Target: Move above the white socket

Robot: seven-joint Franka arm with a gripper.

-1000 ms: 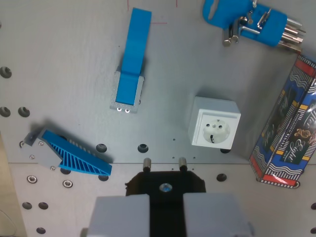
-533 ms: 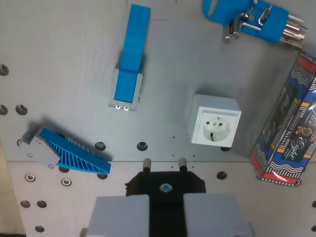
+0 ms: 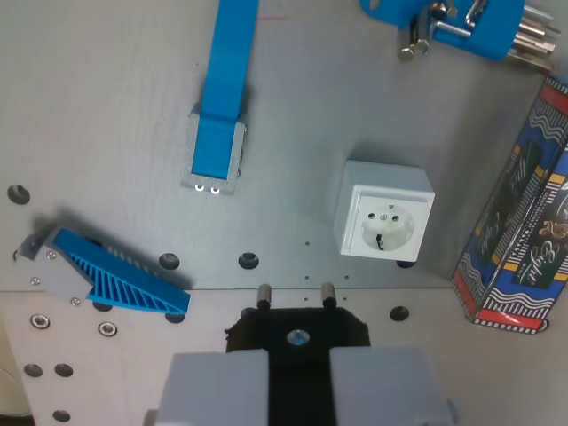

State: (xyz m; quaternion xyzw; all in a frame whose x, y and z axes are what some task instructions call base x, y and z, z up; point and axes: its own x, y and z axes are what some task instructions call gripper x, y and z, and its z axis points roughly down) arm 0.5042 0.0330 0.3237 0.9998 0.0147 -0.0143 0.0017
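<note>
On the wrist view's left, a blue ribbed wedge [image 3: 120, 284] on a grey bracket lies flat on the grey metal bench [image 3: 106, 115]. Further right and higher up, a long blue bar with a grey connector end [image 3: 219, 115] points up out of the picture.

At bottom centre sits the claw [image 3: 295, 297]. Its two grey fingers [image 3: 213, 386] meet on a black plug body with two metal pins pointing forward, so it looks clamped on that black plug [image 3: 297, 330].

The white socket [image 3: 385, 220] stands on the bench to the right of the claw's line and somewhat ahead of the pins, well apart from them. Beyond it at the top edge lies a blue holder with metal hex keys, and a patterned tin box [image 3: 524, 240] stands at the far right, near the socket.

The approach looks only part done: the plug is not yet over the socket. The next move calls for a shift toward the wrist view's right and forward, keeping clear of the tin.
</note>
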